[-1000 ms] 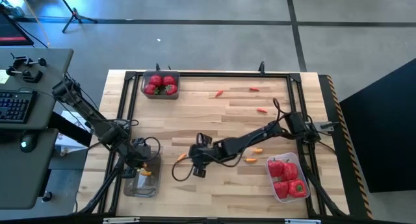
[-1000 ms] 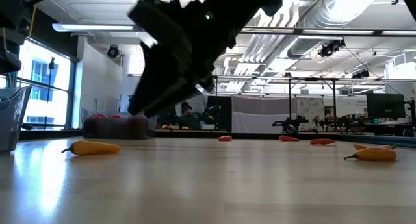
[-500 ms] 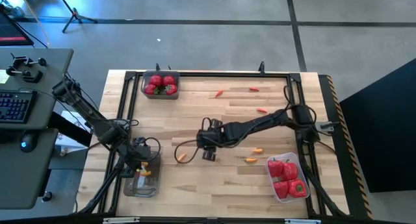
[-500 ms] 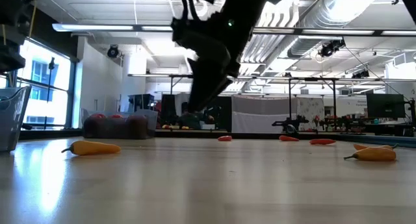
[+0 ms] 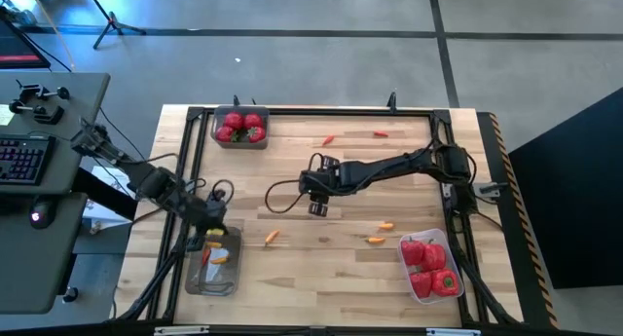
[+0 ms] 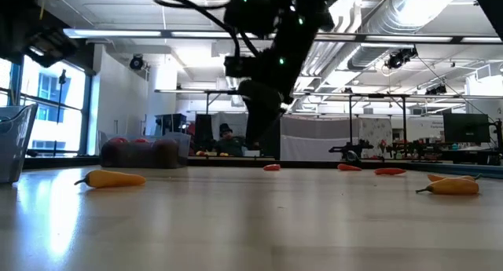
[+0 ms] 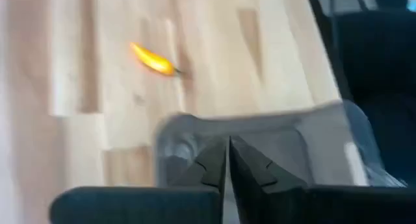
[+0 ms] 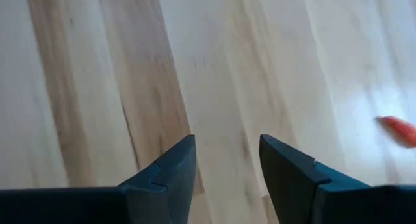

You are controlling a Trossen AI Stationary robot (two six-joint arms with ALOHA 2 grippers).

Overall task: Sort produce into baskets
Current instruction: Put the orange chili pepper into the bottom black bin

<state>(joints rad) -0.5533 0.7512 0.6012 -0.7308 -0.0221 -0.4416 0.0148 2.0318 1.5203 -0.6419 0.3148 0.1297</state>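
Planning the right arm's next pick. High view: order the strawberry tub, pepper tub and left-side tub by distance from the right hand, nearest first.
Measured from the right hand, open above the table's middle:
1. Strawberry tub, far edge, left of centre.
2. Left-side tub, near-left corner, just under the left hand; too close to call against 3.
3. Pepper tub, near-right corner.

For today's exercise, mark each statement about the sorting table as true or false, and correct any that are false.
1. The right gripper has its fingers apart with nothing between them. True.
2. The tub of bell peppers sits at the table's far left corner. False: it is at the near right; the tub of round red fruits is at the far left.
3. The left gripper is shut, above the near-left tub. True.
4. No small peppers remain loose on the table. False: several do, including an orange one near the left tub.
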